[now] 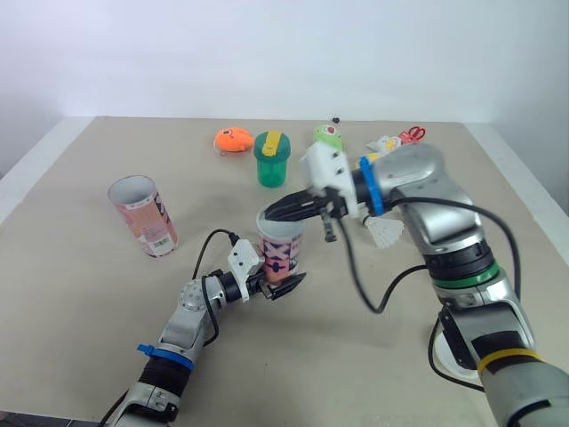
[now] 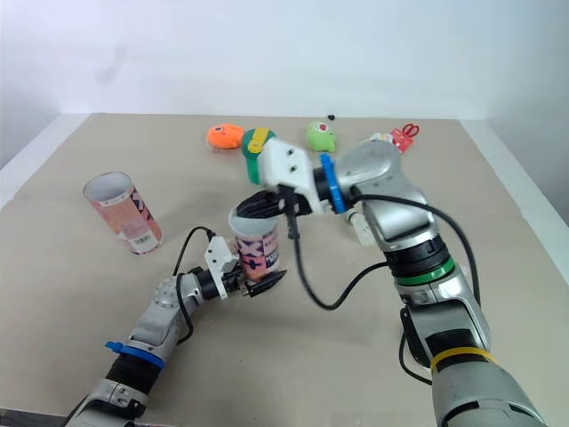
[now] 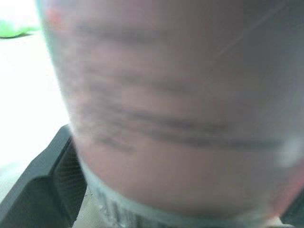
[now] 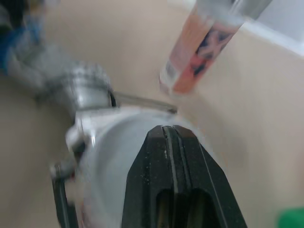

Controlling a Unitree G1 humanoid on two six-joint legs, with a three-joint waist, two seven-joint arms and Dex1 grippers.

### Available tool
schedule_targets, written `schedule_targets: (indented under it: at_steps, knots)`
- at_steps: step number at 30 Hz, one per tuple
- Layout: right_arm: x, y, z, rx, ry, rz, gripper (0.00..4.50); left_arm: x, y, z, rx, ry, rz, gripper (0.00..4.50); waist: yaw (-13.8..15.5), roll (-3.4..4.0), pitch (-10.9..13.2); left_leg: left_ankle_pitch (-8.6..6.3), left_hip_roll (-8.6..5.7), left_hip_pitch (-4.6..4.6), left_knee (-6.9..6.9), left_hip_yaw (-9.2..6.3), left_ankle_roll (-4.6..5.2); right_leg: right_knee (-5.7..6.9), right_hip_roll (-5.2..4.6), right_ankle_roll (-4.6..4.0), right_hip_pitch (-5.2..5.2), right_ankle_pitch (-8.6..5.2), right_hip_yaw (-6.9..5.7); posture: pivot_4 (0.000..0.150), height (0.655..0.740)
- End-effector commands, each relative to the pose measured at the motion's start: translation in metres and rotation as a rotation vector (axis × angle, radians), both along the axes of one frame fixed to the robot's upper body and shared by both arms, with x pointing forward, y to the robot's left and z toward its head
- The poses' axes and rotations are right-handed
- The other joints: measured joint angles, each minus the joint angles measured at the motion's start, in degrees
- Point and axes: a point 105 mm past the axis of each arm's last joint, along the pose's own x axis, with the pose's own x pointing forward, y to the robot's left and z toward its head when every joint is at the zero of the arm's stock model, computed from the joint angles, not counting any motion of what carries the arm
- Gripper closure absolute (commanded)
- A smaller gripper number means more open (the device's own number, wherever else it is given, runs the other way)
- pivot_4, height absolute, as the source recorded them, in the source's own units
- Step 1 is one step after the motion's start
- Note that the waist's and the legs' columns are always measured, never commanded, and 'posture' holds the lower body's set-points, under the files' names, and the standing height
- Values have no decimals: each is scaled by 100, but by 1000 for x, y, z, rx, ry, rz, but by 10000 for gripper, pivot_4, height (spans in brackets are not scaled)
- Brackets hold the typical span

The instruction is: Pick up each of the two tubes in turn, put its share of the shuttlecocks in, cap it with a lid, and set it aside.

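The tube point(image 1: 281, 249) stands upright near the middle of the worktop point(image 1: 89, 294), open mouth up, pink and patterned with a pale rim; the left end effector point(image 1: 280, 285) is opening around its lower part, one black finger point(image 3: 47, 185) on either side, and in the left wrist view the tube's side sits right against the camera. The left arm reaches in low from the near edge, forearm close to the surface, wrist level with the tube's base. The right arm comes in from the right and bends across the scene, its wrist above and beside the tube; the right end effector point(image 4: 166, 129) has its two fingers pressed together, with nothing visible between them, the tips lying over the tube's rim.

The worktop is a plain beige sheet with a paler border; a white wall rises behind it.

The second tube point(image 1: 142, 216) stands well apart to the left, mouth open upward, with a label on its side. A white shuttlecock point(image 1: 385, 233) lies just below the right forearm, to the right of the upright tube. Toward the far edge sit an orange toy point(image 1: 233, 140), a green cup point(image 1: 272, 158) with a yellow strip on top, a green toy point(image 1: 328, 135) and red scissors point(image 1: 412, 135); the right arm crosses in front of some of them.
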Motion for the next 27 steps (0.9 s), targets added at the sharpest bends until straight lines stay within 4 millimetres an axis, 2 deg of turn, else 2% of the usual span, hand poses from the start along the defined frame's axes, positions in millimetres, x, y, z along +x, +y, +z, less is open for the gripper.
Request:
schedule_targets:
  at_steps: [1,4,5,7,9,11,15,18,22,27]
  knots:
    - [-14,-16,31,218,46,-21,23506,-5,16,-24,61,88,17,0,-2,-16,9,-1,0,-5,-2,-3,-1,0,-2,-1,-4,-2,-2,1500,7400]
    - [-11,-34,26,255,57,-120,11841,-5,27,-16,72,70,19,0,-28,-27,24,-2,9,-28,-4,-16,-3,0,-3,-9,-26,-2,-13,1500,7400]
    - [-11,-40,19,242,64,-150,6508,-6,32,-14,81,65,18,0,-42,-26,26,-2,14,-51,-6,-17,-3,0,3,-13,-51,-2,-13,1500,7400]
    - [-11,-50,1,223,76,-205,550,-9,43,-11,106,55,16,0,-57,-35,37,-2,16,-67,-9,-14,-3,1,27,-15,-69,1,-9,1500,7400]
    - [-12,-57,-17,222,104,-244,550,-14,54,-10,134,52,12,0,-71,-39,42,-7,29,-68,-9,-10,-6,2,50,-19,-74,-2,0,1500,7400]
    - [-13,-61,-45,218,123,-296,550,-20,71,-8,165,52,17,0,-77,-35,51,-9,37,-68,-11,-3,-6,3,64,-20,-79,-2,11,1500,7400]
    - [-22,-52,-107,226,126,-377,550,-32,101,1,209,59,6,0,-100,-44,75,-21,65,-69,-11,7,-4,13,127,-31,-90,-16,36,1500,7400]
    - [-26,-42,-133,231,150,-391,550,-37,104,12,217,64,-34,0,-103,-28,116,-27,96,-68,-4,18,-13,31,161,-25,-102,-34,49,1500,7400]
    - [-24,-24,-149,226,157,-361,550,-42,90,19,215,78,-102,0,-105,-36,160,-11,107,-67,5,30,-41,37,175,-26,-102,-21,48,1500,7400]
    - [-19,-6,-154,240,188,-318,550,-37,74,22,202,58,-115,0,-96,-68,181,-1,107,-69,17,36,-56,38,175,-18,-100,-4,54,1500,7400]
